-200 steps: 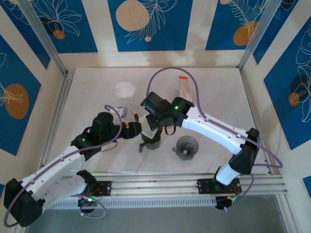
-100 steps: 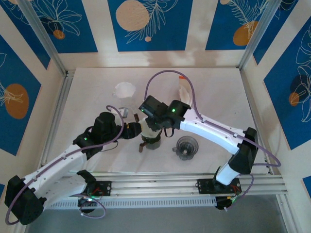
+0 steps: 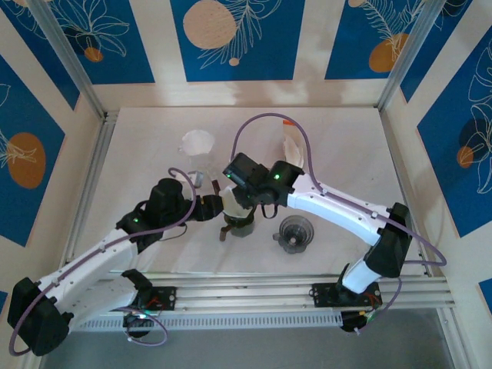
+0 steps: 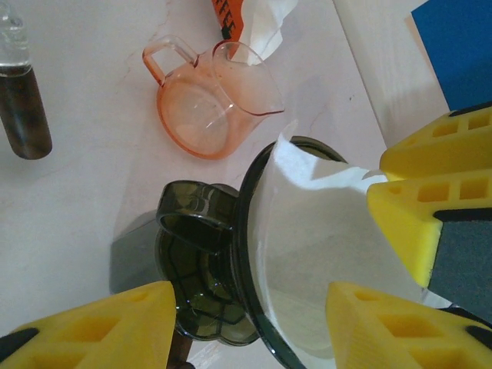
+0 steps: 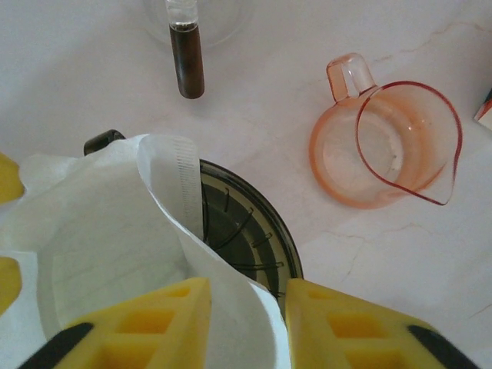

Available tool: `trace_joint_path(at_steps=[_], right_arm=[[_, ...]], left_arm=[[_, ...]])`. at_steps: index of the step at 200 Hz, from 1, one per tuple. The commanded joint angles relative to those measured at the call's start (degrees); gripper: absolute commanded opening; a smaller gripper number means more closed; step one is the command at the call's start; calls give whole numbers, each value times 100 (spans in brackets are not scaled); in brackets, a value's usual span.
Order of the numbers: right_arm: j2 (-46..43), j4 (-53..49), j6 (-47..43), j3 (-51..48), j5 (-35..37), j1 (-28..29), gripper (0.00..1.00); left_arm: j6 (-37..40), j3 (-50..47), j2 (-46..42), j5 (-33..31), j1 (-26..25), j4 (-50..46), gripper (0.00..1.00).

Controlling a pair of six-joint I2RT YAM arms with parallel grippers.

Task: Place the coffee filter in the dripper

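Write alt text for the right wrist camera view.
A white paper coffee filter, its rim lying between the right gripper's parted yellow fingers, sits partly inside a dark dripper. A pink transparent jug and a vial of dark liquid rest on the white table.

No whole word can be read anywhere. In the left wrist view, the orange strip of the pack [image 4: 224, 15] carries a few dark capitals, but the top edge of the frame cuts them off. In the top view, any print on the same pack [image 3: 290, 140] on the worktop is too small to read.
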Motion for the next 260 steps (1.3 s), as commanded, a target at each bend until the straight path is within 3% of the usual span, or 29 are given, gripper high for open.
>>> trace_joint_path(at_steps=[1,82,94,118,129,172,260], right_arm=[[110,129,30,-103,-64,-35,28],[227,108,50,-59,3,-67,25],[128,135,28,-33,85,-57,30],[-107,226,-94,-43,318,-19,53],[-143,245,-119,-45,322,-33,57],[99,236,-216,-87,267,-182,66],[515,252,-194,-327,-441,-298,67]], left_arm=[[-6,-97,45,32,57,77,54],[-10,-208,10,6,67,61,55],[-19,-214,7,15,63,74,55],[-14,-221,11,14,67,88,55],[-23,-225,9,10,71,109,55],[-22,-243,38,15,71,124,55],[-25,-218,144,59,68,196,55]])
